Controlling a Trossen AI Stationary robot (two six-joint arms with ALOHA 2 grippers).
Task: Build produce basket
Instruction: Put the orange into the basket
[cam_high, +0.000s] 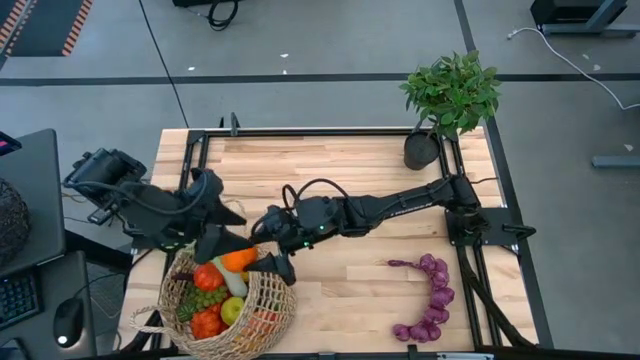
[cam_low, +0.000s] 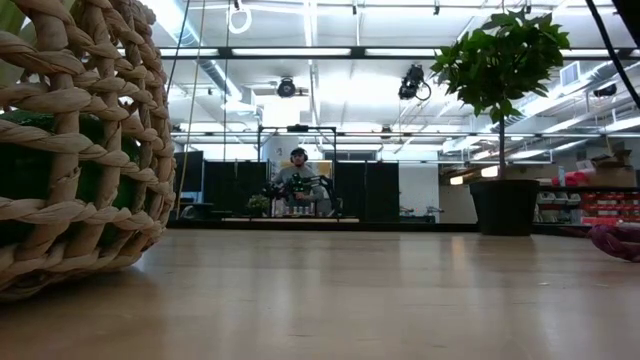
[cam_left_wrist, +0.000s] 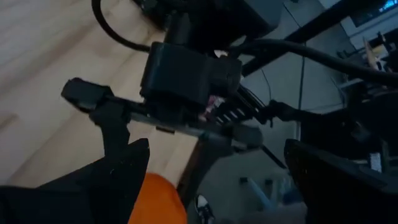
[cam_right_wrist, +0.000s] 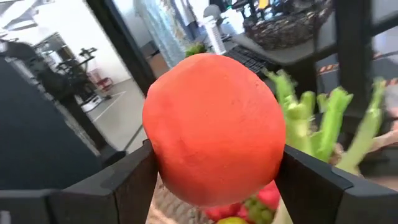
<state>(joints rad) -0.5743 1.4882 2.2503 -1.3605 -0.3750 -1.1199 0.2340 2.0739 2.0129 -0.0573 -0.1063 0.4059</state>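
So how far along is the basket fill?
Mostly done: the basket already holds tomatoes, green grapes and an apple. In hand: the right hand grips an orange over the basket rim, with the left hand open beside it. Left: the purple onions on the table.

Right claw (cam_high: 262, 252) stretched across from the right, fingers (cam_right_wrist: 127, 180) clamped on something round and orange. Left claw (cam_high: 222, 228) just beside it, jaws spread wide, holding nothing.

no readable text, no numbers or signs in any view
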